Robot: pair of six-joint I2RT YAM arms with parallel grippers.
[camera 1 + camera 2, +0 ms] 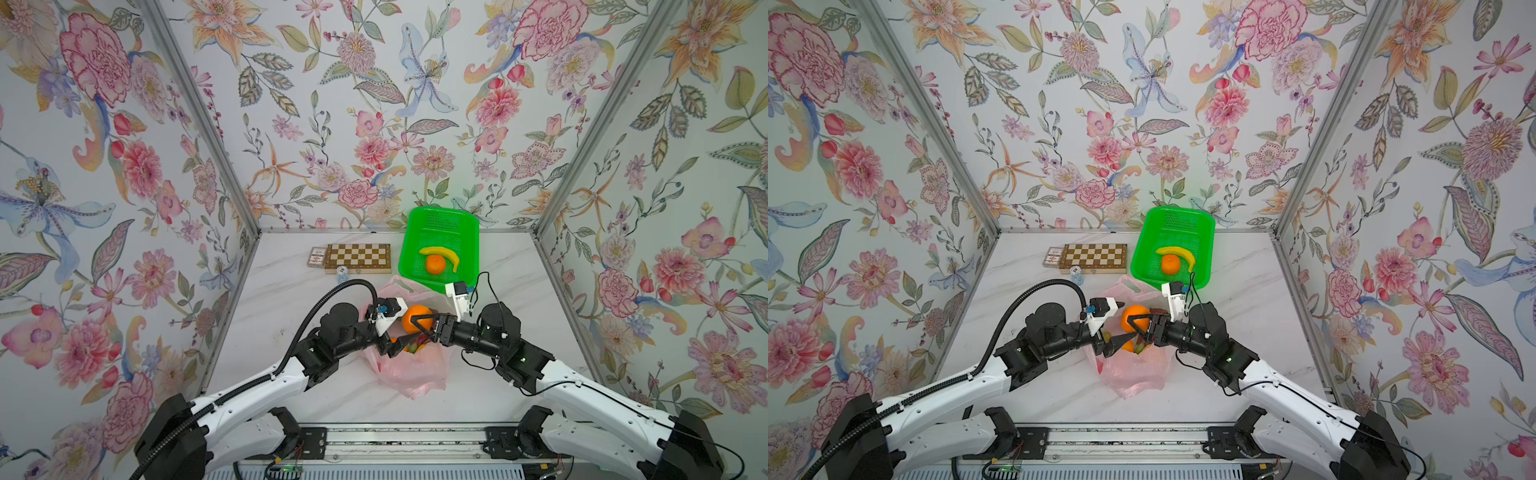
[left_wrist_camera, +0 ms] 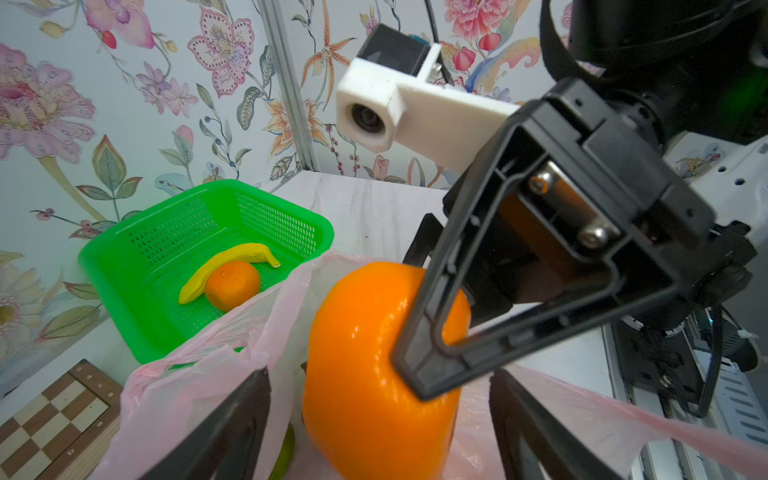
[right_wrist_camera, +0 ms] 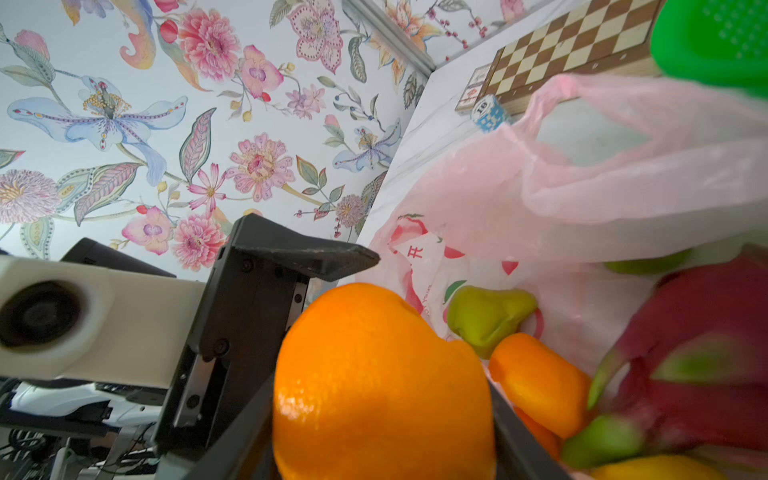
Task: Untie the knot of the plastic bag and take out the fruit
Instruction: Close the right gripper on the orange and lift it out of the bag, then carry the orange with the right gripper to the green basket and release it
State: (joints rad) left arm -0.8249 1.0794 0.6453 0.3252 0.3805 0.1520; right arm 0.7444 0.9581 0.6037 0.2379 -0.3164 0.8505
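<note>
left gripper: jaws wide, holding nothing; we'd have kept it clear
orange: just above the plastic bag, pinched in the right gripper
plastic bag: mouth open, no knot in sight, more fruit inside
right gripper: clamped; we'd have lifted straight, then swung toward 1 o'clock
basket: likely drop spot

You see bright, even light, with faint shadows on the desk. Glare flecks the orange (wrist views blur up close); both top views bend at the edges.
</note>
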